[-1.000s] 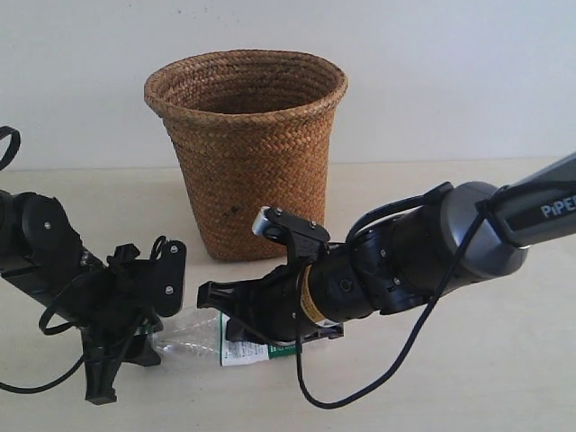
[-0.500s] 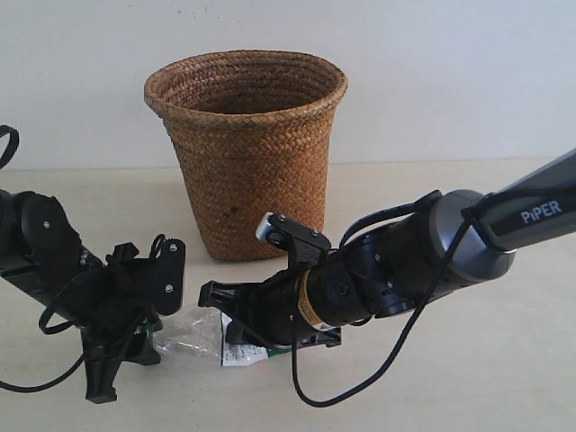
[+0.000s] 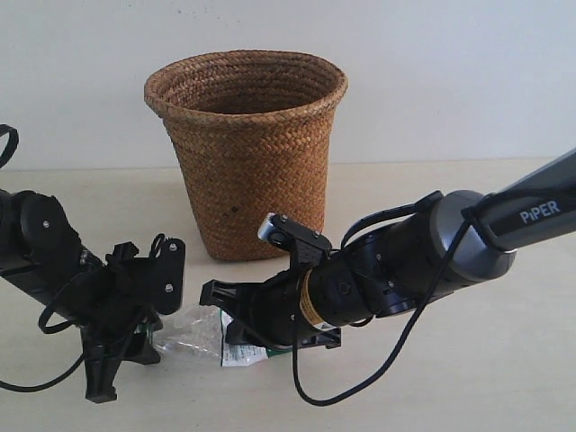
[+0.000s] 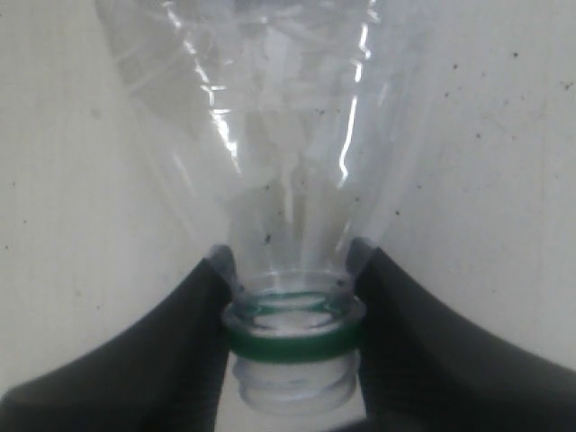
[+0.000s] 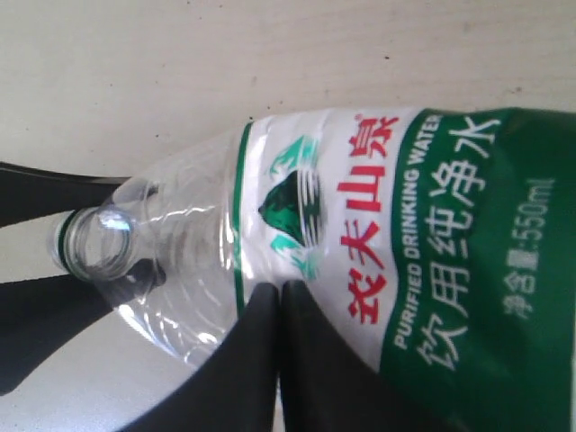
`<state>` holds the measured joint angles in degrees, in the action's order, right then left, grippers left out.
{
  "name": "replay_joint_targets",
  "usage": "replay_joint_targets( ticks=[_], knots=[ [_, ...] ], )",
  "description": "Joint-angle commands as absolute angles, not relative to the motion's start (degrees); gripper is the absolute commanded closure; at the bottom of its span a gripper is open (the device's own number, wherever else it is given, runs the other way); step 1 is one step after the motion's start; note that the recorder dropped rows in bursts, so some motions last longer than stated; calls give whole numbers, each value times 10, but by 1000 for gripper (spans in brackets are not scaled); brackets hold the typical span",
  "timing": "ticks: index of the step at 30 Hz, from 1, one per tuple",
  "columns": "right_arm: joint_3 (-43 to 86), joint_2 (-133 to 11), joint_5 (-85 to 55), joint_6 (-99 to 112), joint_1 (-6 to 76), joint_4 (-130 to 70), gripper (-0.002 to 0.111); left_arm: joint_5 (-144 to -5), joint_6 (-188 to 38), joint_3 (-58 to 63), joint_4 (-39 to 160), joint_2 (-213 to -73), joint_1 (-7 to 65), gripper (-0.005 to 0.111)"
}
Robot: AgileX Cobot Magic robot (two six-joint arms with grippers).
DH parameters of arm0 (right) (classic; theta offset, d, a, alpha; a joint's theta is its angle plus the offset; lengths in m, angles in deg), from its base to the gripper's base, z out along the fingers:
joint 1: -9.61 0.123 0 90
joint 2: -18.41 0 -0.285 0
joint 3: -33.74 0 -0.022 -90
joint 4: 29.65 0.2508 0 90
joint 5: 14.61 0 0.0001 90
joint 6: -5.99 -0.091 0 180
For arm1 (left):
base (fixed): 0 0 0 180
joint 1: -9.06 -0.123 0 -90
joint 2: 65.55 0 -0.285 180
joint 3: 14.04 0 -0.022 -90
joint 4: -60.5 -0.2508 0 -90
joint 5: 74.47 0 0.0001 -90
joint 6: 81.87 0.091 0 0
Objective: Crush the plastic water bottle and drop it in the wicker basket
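Mid-crush, clamps the neck of the plastic water bottle (image 3: 193, 331) in the left gripper (image 4: 292, 279) by the front edge of the table (image 3: 468, 378) before the wicker basket (image 3: 247, 153), presses its label with the nearly closed right gripper (image 5: 279, 292), likely needs harder flattening, then lifting in.

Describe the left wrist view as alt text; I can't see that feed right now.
The left gripper pinches the clear bottle by its neck, black fingers on either side of the green ring; the mouth looks uncapped. The crinkled body widens away from the camera over a pale, speckled table.
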<state>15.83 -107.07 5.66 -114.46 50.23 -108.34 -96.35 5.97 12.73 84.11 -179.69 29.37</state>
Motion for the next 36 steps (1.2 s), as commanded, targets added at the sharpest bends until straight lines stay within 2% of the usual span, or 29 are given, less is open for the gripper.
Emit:
replay_joint_targets(
  ticks=[1,11,20,27,32,36],
  knots=[
    [144,-1106,59,-1140,508,-1106,108,-974,63,126,853,-1790,298,103],
    [144,-1106,97,-1140,508,-1096,108,-972,63,126,853,-1790,298,103],
    [143,-1074,34,-1140,511,-1104,108,-972,63,126,853,-1790,298,103],
    [125,-924,-48,-1137,514,-1140,108,-970,63,126,851,-1790,298,103],
    [59,-781,-157,-1083,514,-1141,108,-970,63,126,851,-1790,298,103],
    [-42,-596,-351,-1048,574,-1179,108,-970,63,126,851,-1790,298,103]
  ],
)
